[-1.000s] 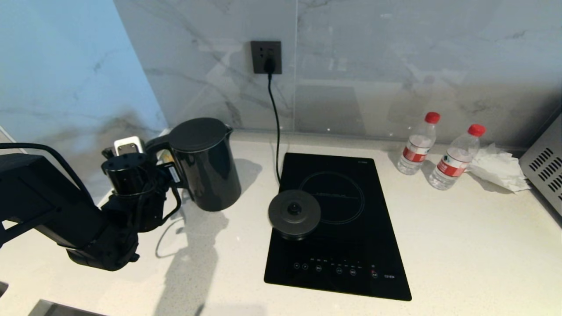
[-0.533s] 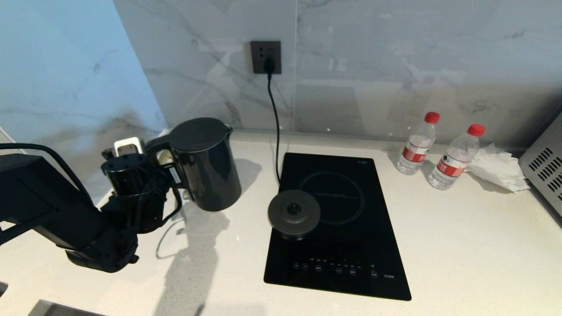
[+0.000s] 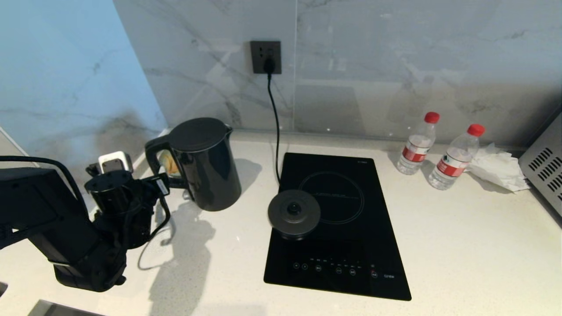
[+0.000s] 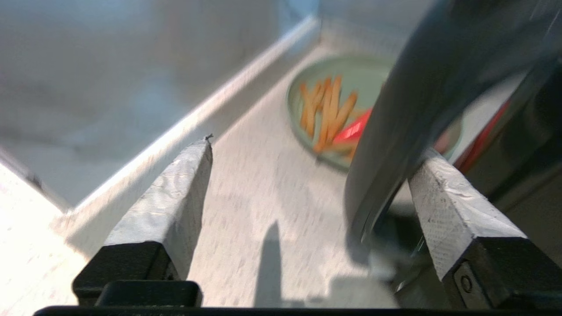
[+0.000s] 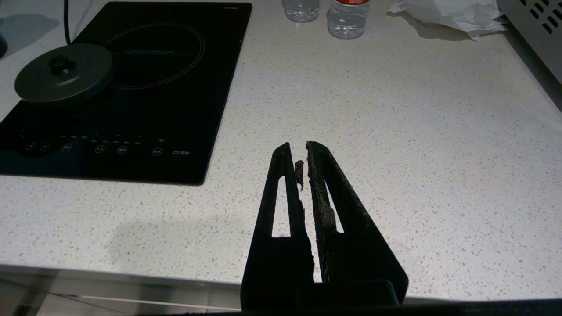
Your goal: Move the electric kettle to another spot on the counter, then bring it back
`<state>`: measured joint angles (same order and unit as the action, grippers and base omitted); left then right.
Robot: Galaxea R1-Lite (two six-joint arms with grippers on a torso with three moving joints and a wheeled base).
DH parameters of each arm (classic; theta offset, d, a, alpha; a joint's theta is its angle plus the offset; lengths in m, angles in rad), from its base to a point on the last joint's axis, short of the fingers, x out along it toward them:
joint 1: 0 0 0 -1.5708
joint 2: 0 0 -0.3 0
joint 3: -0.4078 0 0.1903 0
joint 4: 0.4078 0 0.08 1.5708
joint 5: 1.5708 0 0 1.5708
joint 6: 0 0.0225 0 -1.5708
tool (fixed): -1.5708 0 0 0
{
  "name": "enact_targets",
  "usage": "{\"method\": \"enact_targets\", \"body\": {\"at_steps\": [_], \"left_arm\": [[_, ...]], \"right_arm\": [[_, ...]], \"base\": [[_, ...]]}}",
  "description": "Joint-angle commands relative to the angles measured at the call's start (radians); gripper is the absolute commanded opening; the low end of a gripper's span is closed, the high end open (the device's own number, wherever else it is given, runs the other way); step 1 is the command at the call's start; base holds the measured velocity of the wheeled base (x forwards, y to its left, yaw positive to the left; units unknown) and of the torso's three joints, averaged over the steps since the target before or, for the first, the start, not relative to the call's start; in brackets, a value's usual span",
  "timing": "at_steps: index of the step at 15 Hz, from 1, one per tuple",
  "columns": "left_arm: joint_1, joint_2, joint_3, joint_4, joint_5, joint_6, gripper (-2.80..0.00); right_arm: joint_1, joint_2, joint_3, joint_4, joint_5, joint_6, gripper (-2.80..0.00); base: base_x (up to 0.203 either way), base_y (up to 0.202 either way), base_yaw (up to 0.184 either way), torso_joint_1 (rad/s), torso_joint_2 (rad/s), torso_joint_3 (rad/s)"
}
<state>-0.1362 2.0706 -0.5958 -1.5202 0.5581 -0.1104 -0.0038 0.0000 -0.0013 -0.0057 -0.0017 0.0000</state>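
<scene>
The electric kettle [image 3: 206, 166], tall and glossy black, stands on the white speckled counter [image 3: 461, 245] at the left, off its power base, handle towards my left arm. My left gripper [image 3: 164, 182] sits just left of the handle and is open. In the left wrist view the left gripper [image 4: 316, 149] has its fingers wide apart, and the kettle's handle [image 4: 408, 105] curves close by one finger [image 4: 452, 206] without being clamped. My right gripper [image 5: 299, 145] hovers shut and empty over bare counter near the front edge.
The round power base [image 3: 294, 213] with its cord lies on the black cooktop [image 3: 351, 263]. Two water bottles [image 3: 417, 145] [image 3: 454, 159], crumpled tissue [image 3: 498, 169] and a grey appliance [image 3: 544, 166] stand at the right. A plate of orange sticks [image 4: 333, 101] sits behind the kettle.
My left arm has drawn back from the kettle's handle, towards the left and front. The kettle has stayed where it was.
</scene>
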Motion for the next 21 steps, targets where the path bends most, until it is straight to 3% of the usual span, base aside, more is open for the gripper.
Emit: {"method": "enact_targets", "body": {"at_steps": [1,12,13,14,16,18,19,21], "left_arm": [[0.012,0.007,0.040,-0.010,0.003,-0.002,0.00],[-0.007,-0.190,0.182,-0.010,-0.006,-0.003,0.00],[-0.009,-0.211,0.213,-0.010,-0.006,-0.003,-2.44],[-0.015,-0.238,0.246,-0.010,-0.007,-0.002,-2.80],[-0.046,-0.311,0.331,-0.010,-0.026,-0.003,-2.80],[-0.060,-0.405,0.449,-0.010,-0.211,-0.012,-2.80],[-0.071,-0.440,0.486,-0.010,-0.259,-0.017,-2.80],[-0.091,-0.494,0.523,-0.010,-0.276,-0.020,-2.80]], "right_arm": [[0.001,0.000,0.001,0.000,0.000,0.000,-2.80],[-0.001,0.000,0.000,0.000,0.002,0.000,-2.80],[-0.001,0.000,0.001,0.000,0.000,0.000,-2.80],[-0.001,0.000,0.000,0.000,0.000,0.000,-2.80],[0.001,0.000,0.000,0.000,0.001,0.000,-2.80],[0.000,0.000,0.000,0.000,0.001,0.000,-2.80],[0.000,0.000,0.000,0.000,0.001,0.000,-2.80],[-0.001,0.000,0.001,0.000,0.000,0.000,-2.80]], "base": [[0.000,0.000,0.000,0.000,0.00,0.000],[0.000,0.000,0.000,0.000,0.00,0.000],[0.000,0.000,0.000,0.000,0.00,0.000],[0.000,0.000,0.000,0.000,0.00,0.000],[0.000,0.000,0.000,0.000,0.00,0.000],[0.000,0.000,0.000,0.000,0.00,0.000],[0.000,0.000,0.000,0.000,0.00,0.000],[0.000,0.000,0.000,0.000,0.00,0.000]]}}
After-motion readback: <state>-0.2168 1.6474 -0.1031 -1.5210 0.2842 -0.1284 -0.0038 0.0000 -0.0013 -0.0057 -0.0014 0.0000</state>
